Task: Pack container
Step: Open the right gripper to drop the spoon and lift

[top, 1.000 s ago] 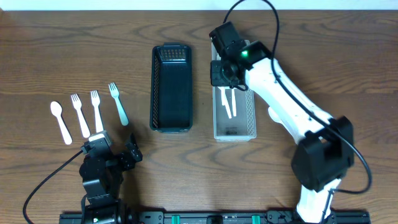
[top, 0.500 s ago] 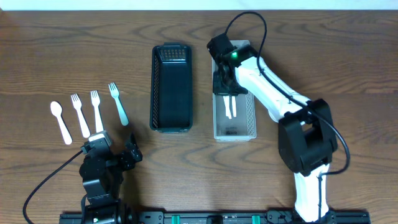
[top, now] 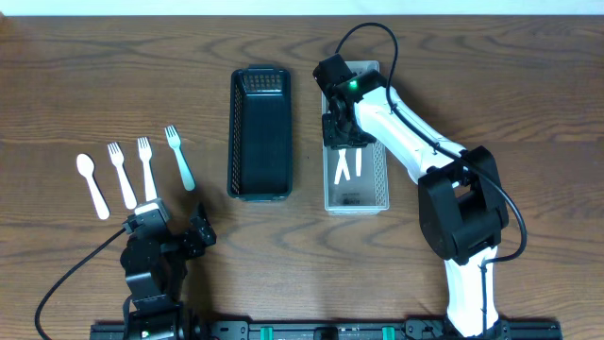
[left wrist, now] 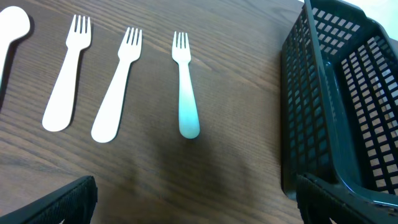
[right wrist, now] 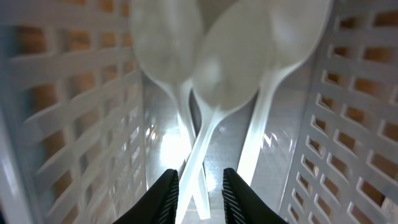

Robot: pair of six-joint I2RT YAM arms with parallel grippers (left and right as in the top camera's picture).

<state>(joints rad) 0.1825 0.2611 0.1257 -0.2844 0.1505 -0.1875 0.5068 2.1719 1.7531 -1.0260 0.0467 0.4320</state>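
Observation:
My right gripper (top: 342, 132) reaches down into the white basket (top: 357, 200). In the right wrist view its fingers (right wrist: 200, 196) are slightly apart over crossed handles of three white spoons (right wrist: 227, 74) lying on the basket floor; they clamp nothing. From overhead the spoon handles (top: 346, 168) splay in a V. The black basket (top: 259, 194) stands left of it, empty. A white spoon (top: 92, 184), two white forks (top: 121, 175) and a teal fork (top: 179, 158) lie at left. My left gripper (top: 175, 223) is open and empty below them, with the teal fork (left wrist: 185, 93) ahead.
The white basket's slotted walls (right wrist: 348, 124) close in on both sides of my right fingers. The black basket's wall (left wrist: 323, 112) stands at the right of the left wrist view. Bare wood lies between the cutlery row and the black basket.
The right gripper moved a little further into the white basket. The spoon handles below it, close together before, now splay apart in a V. The left arm has not moved.

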